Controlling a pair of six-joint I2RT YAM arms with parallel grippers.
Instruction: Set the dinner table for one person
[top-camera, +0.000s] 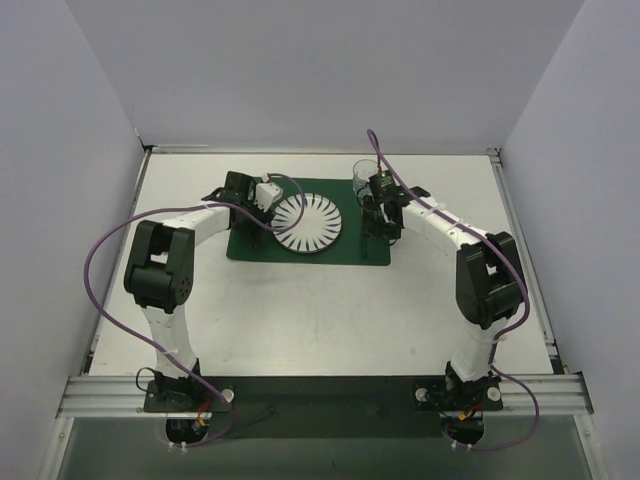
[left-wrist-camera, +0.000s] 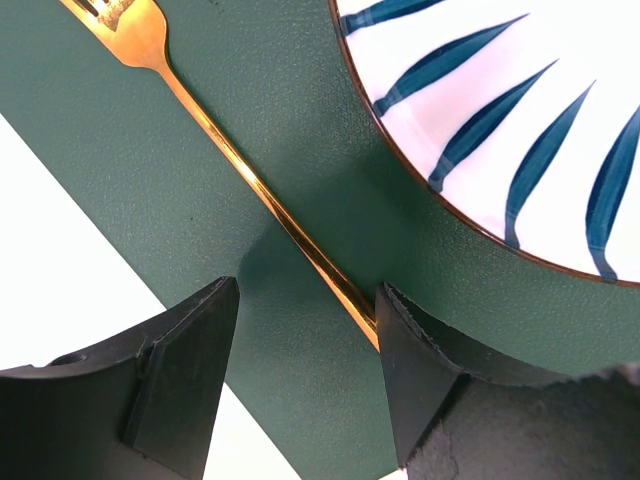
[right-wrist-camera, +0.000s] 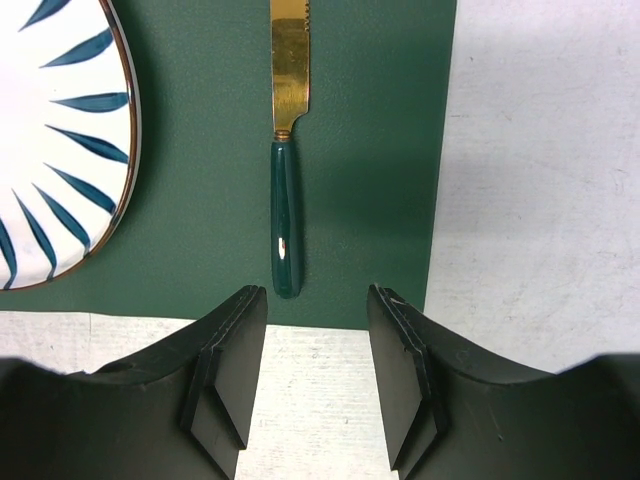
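Observation:
The dinner table (top-camera: 320, 310) is a white top with metal rails. On it lies a dark green placemat (top-camera: 345, 250) with a white plate with blue stripes (top-camera: 307, 222). My left gripper (top-camera: 250, 213) hangs open over the mat's left side. In the left wrist view a gold fork (left-wrist-camera: 250, 170) lies on the mat (left-wrist-camera: 290, 110) beside the plate (left-wrist-camera: 520, 110); its handle end runs under the right finger of the open gripper (left-wrist-camera: 305, 330). My right gripper (top-camera: 385, 225) is open at the mat's right side. A knife (right-wrist-camera: 285, 215) with a gold blade and green handle lies just ahead of the gripper (right-wrist-camera: 315, 330).
A clear glass (top-camera: 362, 172) stands at the mat's far right corner, close behind the right wrist. White walls enclose the table on three sides. Bare table top (right-wrist-camera: 540, 200) shows to the right of the mat (right-wrist-camera: 380, 150) in the right wrist view.

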